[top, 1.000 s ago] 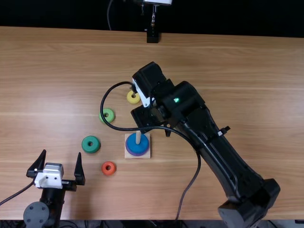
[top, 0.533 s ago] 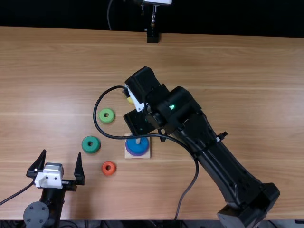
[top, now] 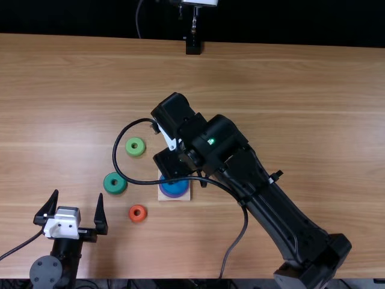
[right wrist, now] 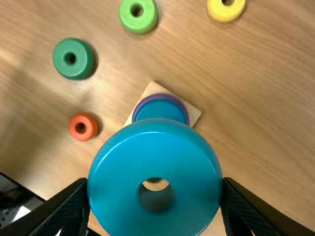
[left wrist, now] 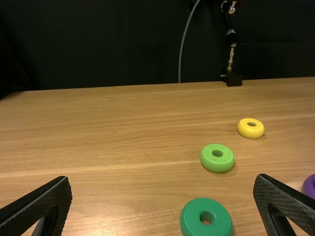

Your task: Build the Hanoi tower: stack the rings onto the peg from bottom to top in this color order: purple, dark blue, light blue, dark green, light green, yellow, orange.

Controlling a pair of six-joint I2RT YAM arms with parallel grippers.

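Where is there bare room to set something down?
Bare wood spans the table between its far edge and the yellow ring, and right of the right arm. Crowded: around the square base, near the orange ring and dark green ring.

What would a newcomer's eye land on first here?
Probably the big light blue ring, looming between the fingers of the right gripper in the right wrist view. Next, the black right arm, slanting across the top view. Then the small bright orange ring, lying on the wood to the left of the peg's base.
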